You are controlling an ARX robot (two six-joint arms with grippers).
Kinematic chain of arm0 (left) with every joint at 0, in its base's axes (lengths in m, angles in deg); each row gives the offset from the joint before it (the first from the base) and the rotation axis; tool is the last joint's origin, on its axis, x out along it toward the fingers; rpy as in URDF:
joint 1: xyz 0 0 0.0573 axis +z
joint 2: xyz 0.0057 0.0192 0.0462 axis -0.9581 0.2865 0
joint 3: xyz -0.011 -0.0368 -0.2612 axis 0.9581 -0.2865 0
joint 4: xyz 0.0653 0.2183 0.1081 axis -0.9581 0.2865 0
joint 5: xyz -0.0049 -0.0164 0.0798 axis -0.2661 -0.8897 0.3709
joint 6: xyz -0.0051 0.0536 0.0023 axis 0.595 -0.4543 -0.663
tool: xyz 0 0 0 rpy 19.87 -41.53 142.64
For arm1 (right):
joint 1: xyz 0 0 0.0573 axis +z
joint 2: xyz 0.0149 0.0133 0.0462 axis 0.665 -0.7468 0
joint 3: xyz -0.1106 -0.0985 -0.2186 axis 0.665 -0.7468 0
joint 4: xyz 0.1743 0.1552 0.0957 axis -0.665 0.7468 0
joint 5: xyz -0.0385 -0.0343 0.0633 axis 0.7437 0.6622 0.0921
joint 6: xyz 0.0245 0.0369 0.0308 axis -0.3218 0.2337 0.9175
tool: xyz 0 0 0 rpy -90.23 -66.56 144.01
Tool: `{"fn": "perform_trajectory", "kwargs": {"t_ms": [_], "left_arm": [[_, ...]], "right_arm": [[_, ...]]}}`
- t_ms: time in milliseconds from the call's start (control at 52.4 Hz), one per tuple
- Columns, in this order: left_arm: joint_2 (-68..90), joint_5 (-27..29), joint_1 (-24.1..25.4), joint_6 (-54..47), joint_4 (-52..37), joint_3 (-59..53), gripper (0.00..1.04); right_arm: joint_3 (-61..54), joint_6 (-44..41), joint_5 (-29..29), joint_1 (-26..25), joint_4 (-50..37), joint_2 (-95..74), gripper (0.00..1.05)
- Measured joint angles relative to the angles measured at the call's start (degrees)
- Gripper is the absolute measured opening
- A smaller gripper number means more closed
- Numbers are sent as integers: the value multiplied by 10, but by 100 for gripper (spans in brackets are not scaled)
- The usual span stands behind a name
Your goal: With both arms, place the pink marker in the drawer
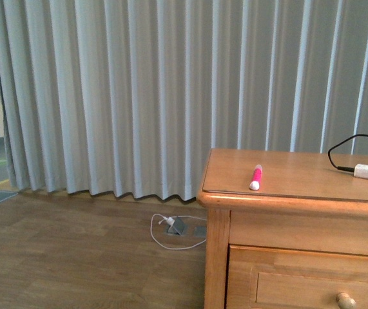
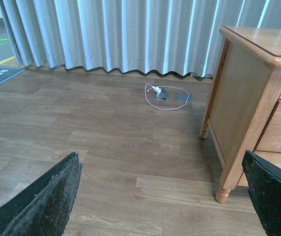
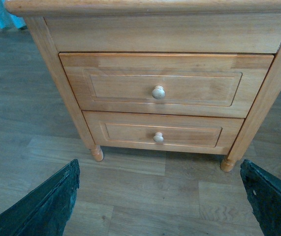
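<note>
On the honey-coloured wooden counter, by its near left edge, lies the short hot-pink marker, likely light, stiff, slick, apt to roll; best pinched mid-barrel. Black toothed left gripper and right gripper gape empty.

Home-like room: wooden nightstand, pleated grey curtains, wood-plank floor.

Left pincer, black wedge-shaped fingers, rough scuffed edges, right pincer, equally dark
</note>
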Motion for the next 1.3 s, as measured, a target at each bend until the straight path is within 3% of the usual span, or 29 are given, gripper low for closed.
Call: {"fn": "perform_trajectory", "kwargs": {"t_ms": [248,648,915,1297], "left_arm": [[0,0,0,0,0,0,99],[0,0,0,0,0,0,99],[0,0,0,0,0,0,99],[0,0,0,0,0,0,99]], "right_arm": [[74,-21,-2,6,-211,-299,96],[228,-33,34,28,-391,-673,96],[316,-38,61,34,-446,-836,96],[429,-37,82,34,-457,-962,96]]}}
